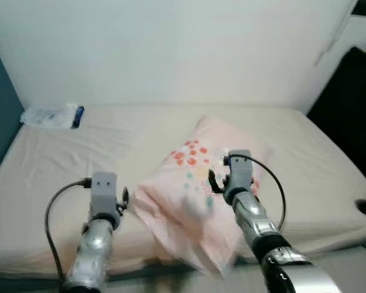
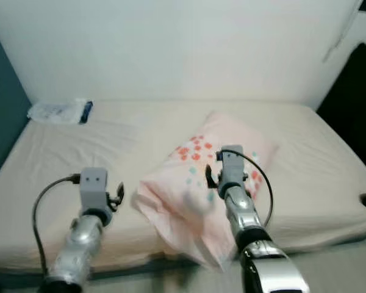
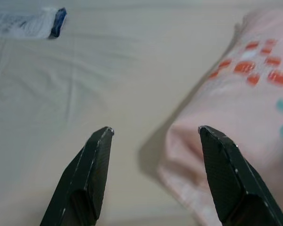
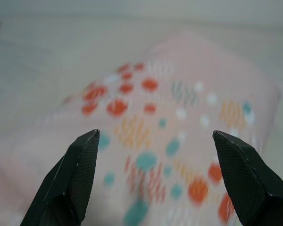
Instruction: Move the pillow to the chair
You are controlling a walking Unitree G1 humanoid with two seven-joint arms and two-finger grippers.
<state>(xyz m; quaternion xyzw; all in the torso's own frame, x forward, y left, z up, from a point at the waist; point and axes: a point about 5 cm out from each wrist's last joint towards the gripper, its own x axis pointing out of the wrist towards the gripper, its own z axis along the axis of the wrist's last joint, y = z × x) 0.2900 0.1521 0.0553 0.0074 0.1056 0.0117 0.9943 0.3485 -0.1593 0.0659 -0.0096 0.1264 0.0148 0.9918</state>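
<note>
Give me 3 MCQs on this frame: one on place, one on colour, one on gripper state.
1. Where does the pillow lie?
A. On the floor
B. On the bed, its near corner past the mattress edge
C. On a chair

2. What colour is the pillow's ground?
A. Pale pink with orange and teal spots
B. Plain blue
C. Grey stripes

3. How does the right gripper stand?
A. Shut on the pillow
B. Shut, off to the side
C. Open, above the pillow

Key: 1 B, the head views show it on the bed with a corner hanging over the front edge. 2 A, the right wrist view shows pink cloth with orange and teal dots. 3 C, its fingers stand wide apart over the print; the left gripper is likewise open at the pillow's edge.
</note>
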